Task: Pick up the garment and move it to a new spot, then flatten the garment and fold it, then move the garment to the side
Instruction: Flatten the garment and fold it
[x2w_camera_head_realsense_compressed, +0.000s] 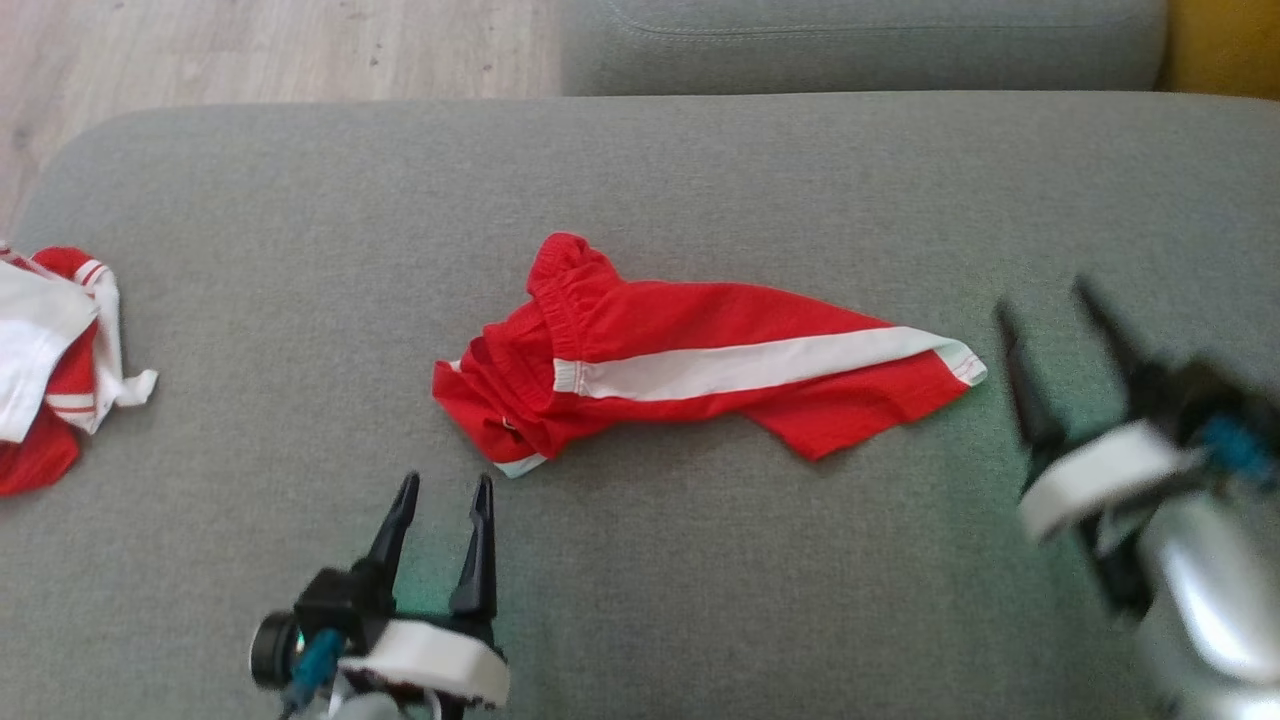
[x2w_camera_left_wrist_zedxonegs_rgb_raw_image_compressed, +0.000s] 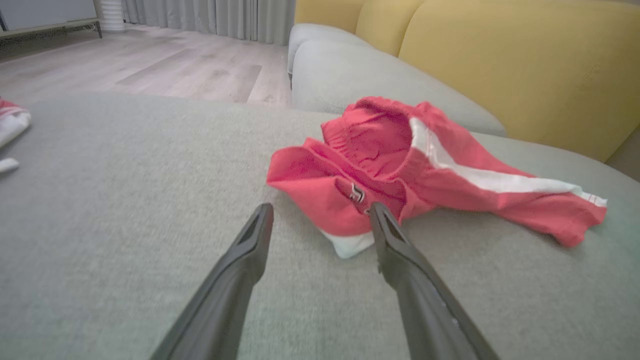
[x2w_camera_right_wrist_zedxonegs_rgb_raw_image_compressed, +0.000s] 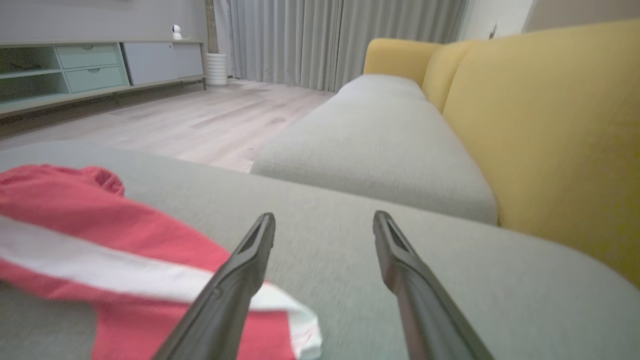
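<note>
Left gripper (x2w_camera_head_realsense_compressed: 440, 490): nearest the robot, low on the cushion, fingers spread and empty; it points at the bunched waist end of the shorts, with one fingertip just beside the white hem corner in the left wrist view. That looks like a line-up for a pinch there.
Right gripper (x2w_camera_head_realsense_compressed: 1045, 305): off to the right, fingers apart, nothing between them. It sits just past the leg hem, clear of the cloth, and is blurred in the head view, so I judge it to be in motion.
Shorts (x2w_camera_head_realsense_compressed: 690, 355): red with a white side stripe, lying on the cushion between the two grippers, roughly mid-cushion. The leg stretches flat toward the right; the waist end is rumpled and doubled over.
Task stage: by my reading the shorts are set down in their spot and flattening comes next; the waist folds need spreading before any fold.
Cushion (x2w_camera_head_realsense_compressed: 700, 560): grey fabric, broad and level, which suits spreading cloth.
Other clothes (x2w_camera_head_realsense_compressed: 55, 350): a red and white heap at the far left edge, well apart from the shorts.
Second cushion (x2w_camera_head_realsense_compressed: 860, 45): grey, beyond the working one.
Sofa back (x2w_camera_left_wrist_zedxonegs_rgb_raw_image_compressed: 525, 60): yellow, behind it.
Floor (x2w_camera_head_realsense_compressed: 250, 50): pale wood, farthest off.
</note>
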